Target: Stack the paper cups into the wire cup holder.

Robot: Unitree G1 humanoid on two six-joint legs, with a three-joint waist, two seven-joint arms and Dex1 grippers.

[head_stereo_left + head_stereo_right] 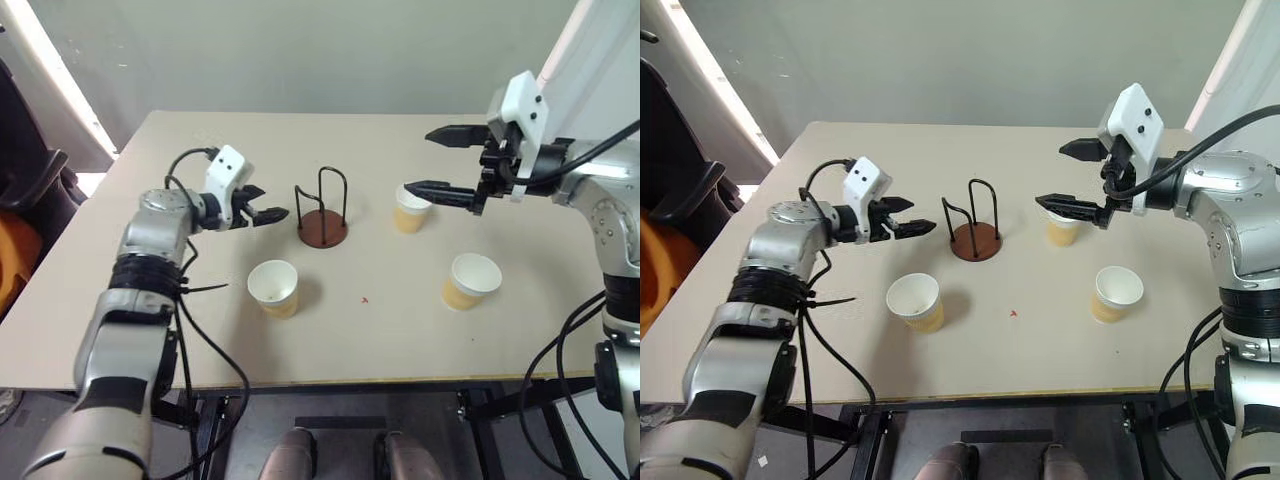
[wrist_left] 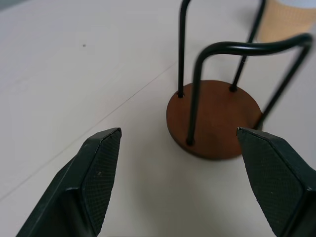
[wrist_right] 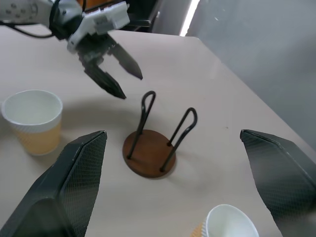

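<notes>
The wire cup holder (image 1: 322, 212) is seen standing upright and empty near the middle of the bench (image 1: 130, 320), flanked by both arms, with none of the three paper cups stacked yet. The left gripper (image 1: 262, 208) is held just beside the holder on its left, pointed at it almost level, fingers spread and nothing grasped; the holder's disc base is framed between those fingers in the left wrist view. The right gripper (image 1: 442, 162) is raised above the far cup (image 1: 411, 211), which stands upright to the holder's right, the fingers parted wide and empty. That cup appears the likeliest first pick, being nearest the right gripper, which would have to be lowered onto it. A second cup (image 1: 274, 288) is set in front of the holder, nearer the left arm, and a third (image 1: 471, 281) well to the right, both upright, mouths up.
</notes>
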